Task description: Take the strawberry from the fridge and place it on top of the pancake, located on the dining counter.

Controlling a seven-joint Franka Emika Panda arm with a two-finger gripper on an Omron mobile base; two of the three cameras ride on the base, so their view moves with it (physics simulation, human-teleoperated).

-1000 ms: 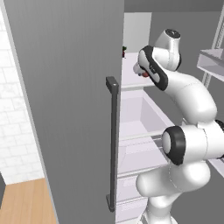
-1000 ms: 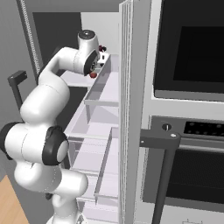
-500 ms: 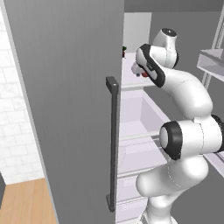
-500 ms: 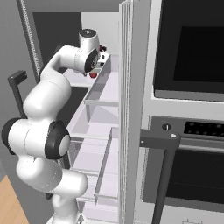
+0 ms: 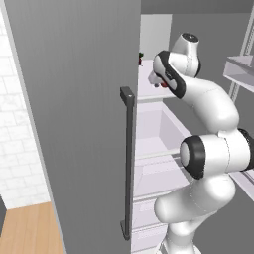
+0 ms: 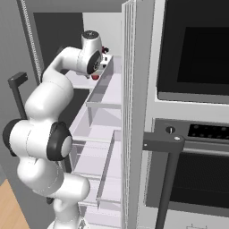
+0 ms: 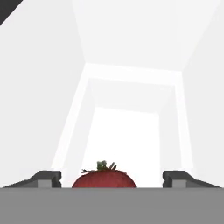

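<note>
Your gripper [image 7: 111, 179] is wide open. In the hand view its two dark finger tips [image 7: 44, 178] sit far apart, one at 8 o'clock and one at 4 o'clock, and they are not pinching anything. Between them, at 6 o'clock, you see the top of a red fruit [image 7: 104, 178] with a little green tuft. It touches neither tip. You cannot tell from this view if it is the strawberry or the darker red one. Past it are the white walls and the white floor of a shelf.

The fridge [image 5: 74, 99] is open. In the left base view its big grey door fills the left half, and the long dark handle [image 5: 128, 163] hangs down toward 6 o'clock. Your white arm [image 5: 208, 99] goes up from 5 o'clock and bends into the top white shelf [image 5: 149, 94] at 1 o'clock.

The strawberry [image 5: 158, 85] is a tiny bright red spot on that top shelf, right under the end of your hand. In the right base view it shows at 11 o'clock, just below the hand, close to the long clear shelf tray [image 6: 103, 89]. You cannot tell from the base views if it touches the hand.

A darker red thing [image 6: 106, 49] sits farther back on the same shelf, at 12 o'clock, just past your hand.

The black oven [image 6: 197, 49] is at 3 o'clock in the right base view, beside the fridge.
</note>
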